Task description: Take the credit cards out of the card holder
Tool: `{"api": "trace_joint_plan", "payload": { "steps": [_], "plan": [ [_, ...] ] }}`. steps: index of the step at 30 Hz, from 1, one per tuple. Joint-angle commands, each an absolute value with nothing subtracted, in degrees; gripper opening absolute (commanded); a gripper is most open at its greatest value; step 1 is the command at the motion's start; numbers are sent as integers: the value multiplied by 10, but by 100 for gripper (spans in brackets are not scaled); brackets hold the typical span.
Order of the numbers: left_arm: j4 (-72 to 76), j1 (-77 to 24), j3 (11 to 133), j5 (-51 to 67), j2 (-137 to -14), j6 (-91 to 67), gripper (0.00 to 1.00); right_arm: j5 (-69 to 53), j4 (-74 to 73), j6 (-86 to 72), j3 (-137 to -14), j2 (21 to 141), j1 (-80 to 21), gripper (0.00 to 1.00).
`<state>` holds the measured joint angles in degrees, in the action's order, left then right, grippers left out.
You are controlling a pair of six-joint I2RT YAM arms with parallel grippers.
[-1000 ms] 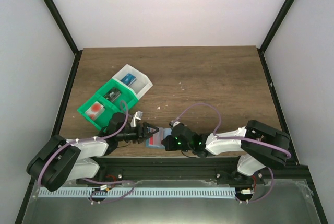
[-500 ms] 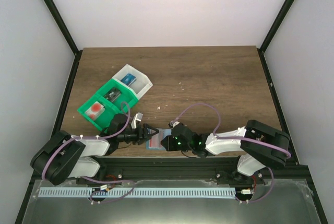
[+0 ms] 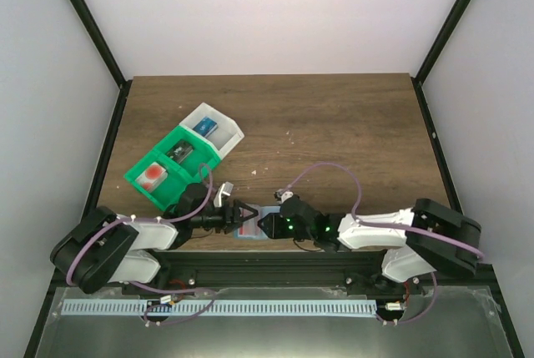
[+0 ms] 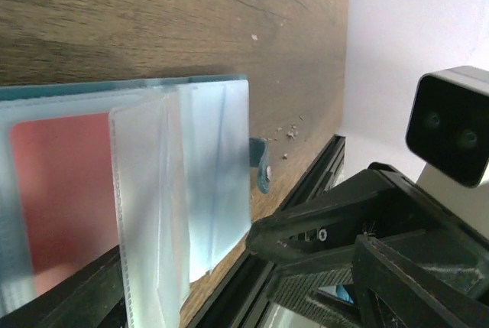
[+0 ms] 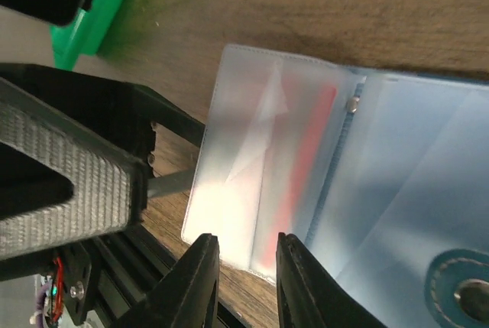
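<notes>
The holder [image 3: 250,229] lies opened flat at the near edge of the wooden surface [image 3: 334,124], squarely between the two arms, its blue-teal cover down and its frosted pockets facing up. A card [image 5: 306,160] sits inside one of those pockets, showing only as a red strip through the cloudy plastic in the right wrist view and as a broad red patch in the left wrist view; no card lies out on the wood. The left tool [image 3: 242,213] reaches in from the left with its jaws spread wide and gripping nothing, one ribbed grey pad [image 5: 61,183] standing just beside the holder's pocket side. The right tool [image 3: 265,226] comes in from the opposite side, low over the holder's near edge, its two fingers parted by a narrow gap with nothing caught between them. The two tools nearly meet, tip to tip, above the holder. The holder's snap tab pokes out past its right side. Well behind and to the left, a green-and-white tray [image 3: 136,181] sits at an angle on the surface, small items in its compartments.
</notes>
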<state>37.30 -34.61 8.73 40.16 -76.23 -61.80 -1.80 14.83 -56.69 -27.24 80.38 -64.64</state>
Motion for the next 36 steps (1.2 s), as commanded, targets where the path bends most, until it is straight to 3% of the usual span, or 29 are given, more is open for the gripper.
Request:
{"api": "trace_joint_plan", "payload": {
  "steps": [1,17,36],
  "plan": [
    [394,-362,105,401,-764,-630,75,32,129,-587,-246,757,-644,23],
    [403,-404,141,375,-768,-656,75,115,99,-620,-177,600,-644,24],
    [435,-431,161,388,-823,-656,76,108,103,-603,-186,600,-644,25]
  ]
}}
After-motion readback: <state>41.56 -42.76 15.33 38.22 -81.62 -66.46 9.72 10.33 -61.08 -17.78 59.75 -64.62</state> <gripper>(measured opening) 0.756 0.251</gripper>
